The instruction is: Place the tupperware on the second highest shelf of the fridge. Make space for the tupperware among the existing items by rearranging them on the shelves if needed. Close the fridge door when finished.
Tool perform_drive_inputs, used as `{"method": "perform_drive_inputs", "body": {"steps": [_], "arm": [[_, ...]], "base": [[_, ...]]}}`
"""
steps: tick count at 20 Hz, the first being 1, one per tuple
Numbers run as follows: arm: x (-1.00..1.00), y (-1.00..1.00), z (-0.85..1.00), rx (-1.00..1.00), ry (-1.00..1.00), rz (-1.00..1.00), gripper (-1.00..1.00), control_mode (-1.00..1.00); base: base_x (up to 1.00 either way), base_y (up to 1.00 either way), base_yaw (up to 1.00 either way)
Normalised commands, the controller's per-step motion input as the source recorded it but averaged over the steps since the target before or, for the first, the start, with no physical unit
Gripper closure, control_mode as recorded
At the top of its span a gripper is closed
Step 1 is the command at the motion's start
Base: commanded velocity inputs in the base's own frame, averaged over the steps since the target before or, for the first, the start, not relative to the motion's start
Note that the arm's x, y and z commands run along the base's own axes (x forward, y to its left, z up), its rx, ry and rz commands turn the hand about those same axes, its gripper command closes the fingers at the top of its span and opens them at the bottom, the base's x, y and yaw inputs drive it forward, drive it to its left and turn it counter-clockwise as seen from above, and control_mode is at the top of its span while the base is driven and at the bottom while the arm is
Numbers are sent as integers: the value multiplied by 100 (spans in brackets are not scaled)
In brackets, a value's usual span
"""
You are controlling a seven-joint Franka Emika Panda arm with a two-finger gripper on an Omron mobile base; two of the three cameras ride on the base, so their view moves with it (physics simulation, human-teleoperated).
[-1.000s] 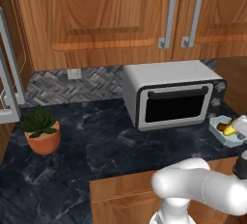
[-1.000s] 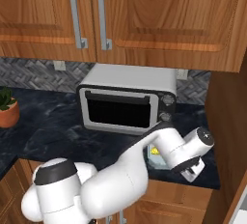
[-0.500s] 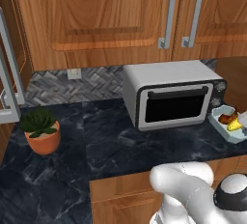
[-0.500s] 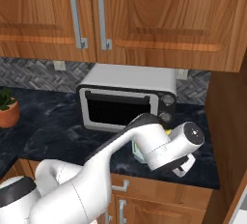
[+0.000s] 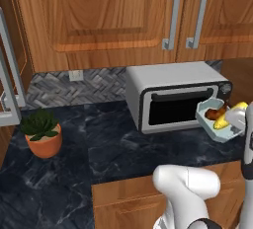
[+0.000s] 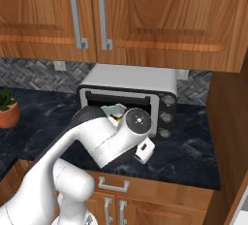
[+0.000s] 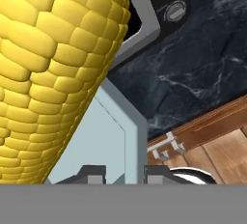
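The tupperware (image 5: 218,120) is a pale blue open tub holding a yellow corn cob (image 7: 53,68) and a brown piece of food. It hangs above the dark counter, in front of the toaster oven's door. My gripper (image 7: 125,174) is shut on the tub's wall (image 7: 135,141), one fingertip (image 7: 92,174) inside and one outside. In the right base view the tupperware (image 6: 114,110) peeks out behind my white wrist (image 6: 137,120). Grey cabinet door (image 5: 8,91) handles show at the far left edge of the left base view.
A silver toaster oven (image 5: 173,95) stands at the back of the black marble counter (image 5: 99,149). A potted plant (image 5: 43,134) sits at the counter's left. Wooden wall cabinets (image 5: 148,16) hang overhead, and a wooden panel (image 6: 230,122) bounds the right.
The tupperware has risen off the counter and moved left across the oven front in my gripper. The arm has swung left with it.
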Motion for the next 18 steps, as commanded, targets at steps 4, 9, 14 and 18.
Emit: {"method": "perform_drive_inputs", "body": {"steps": [4, 9, 14, 18], "arm": [[-15, 94, 56, 0, -5, 0, 100, -100], [0, 61, 31, 0, 0, 6, 100, -100], [0, 46, 4, -1, 0, 9, 100, -100], [3, 30, 0, -1, 0, 4, 100, -100]], "base": [[0, 0, 0], [0, 0, 0], [0, 0, 0], [0, 0, 0]]}}
